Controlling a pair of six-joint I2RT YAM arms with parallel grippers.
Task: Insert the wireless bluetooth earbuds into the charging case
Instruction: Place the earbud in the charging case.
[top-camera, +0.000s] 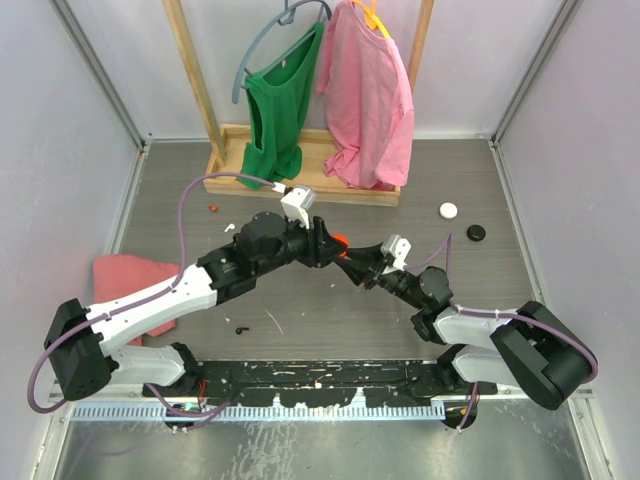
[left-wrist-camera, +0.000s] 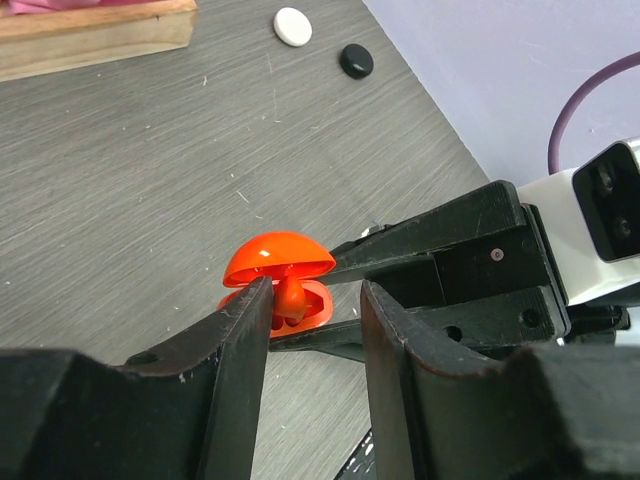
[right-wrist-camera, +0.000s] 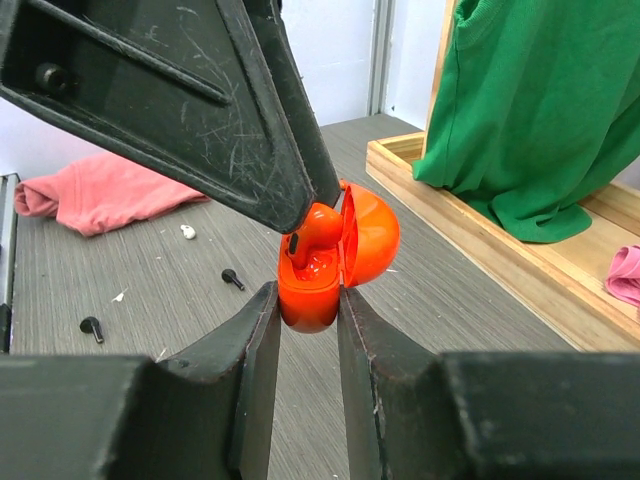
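My right gripper (right-wrist-camera: 308, 292) is shut on the base of the orange charging case (right-wrist-camera: 312, 290) and holds it above the table, lid open. The case also shows in the top view (top-camera: 340, 240) and the left wrist view (left-wrist-camera: 280, 262). An orange-red earbud (right-wrist-camera: 318, 228) stands in the case's well, its top sticking up. My left gripper (left-wrist-camera: 315, 290) is open right over the case, one finger (left-wrist-camera: 250, 310) touching the earbud (left-wrist-camera: 290, 296). Loose earbuds lie on the table: two black (right-wrist-camera: 232, 278) (right-wrist-camera: 92, 326), one white (right-wrist-camera: 187, 232), and one red (top-camera: 213, 207).
A white puck (top-camera: 448, 210) and a black puck (top-camera: 476, 232) lie at the right. A wooden rack base (top-camera: 300, 185) with green (top-camera: 280, 110) and pink (top-camera: 365, 90) shirts stands at the back. A pink cloth (top-camera: 130, 275) lies at the left.
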